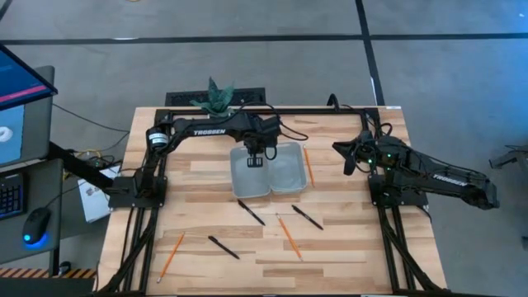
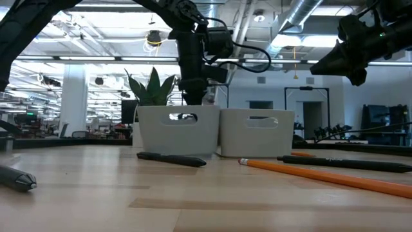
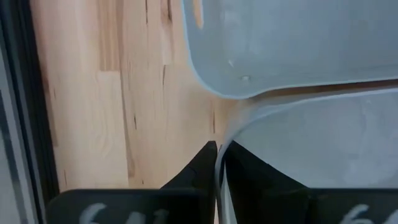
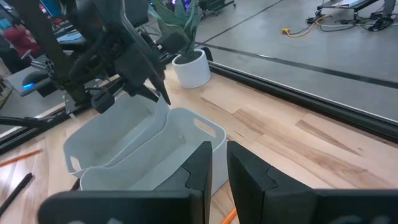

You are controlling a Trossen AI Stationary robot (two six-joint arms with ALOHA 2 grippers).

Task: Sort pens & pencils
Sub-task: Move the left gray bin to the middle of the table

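Wooden slats of the table (image 1: 346, 173) carry two pale grey bins side by side — the left bin (image 1: 250, 173) and the right bin (image 1: 289, 167). From above, my left gripper (image 1: 256, 160) hangs over the left bin's back part. My right gripper (image 1: 348, 156) waits off to the right, clear of both bins. The pens lie in front of the bins: one black pen (image 1: 251, 212) just before the left bin, a second pen (image 1: 307, 217) to its right, a third pen (image 1: 223, 247) nearer the front edge. One orange pencil (image 1: 308, 165) lies just beside the right bin, another pencil (image 1: 289, 238) sits between the pens, and a third pencil (image 1: 171, 255) lies at the front left.

At table height, my left gripper (image 2: 191, 96) reaches down behind the left bin's (image 2: 178, 130) rim, a potted plant (image 2: 152, 90) behind it, and my right gripper (image 2: 331, 63) floats high up.

My left wrist shows dark fingers (image 3: 239, 171) nearly together, with the bin's rim (image 3: 217, 162) running into the narrow slit between them.

My right wrist shows fingers (image 4: 199, 165) set a narrow gap apart, holding nothing, both bins (image 4: 130, 149) ahead.
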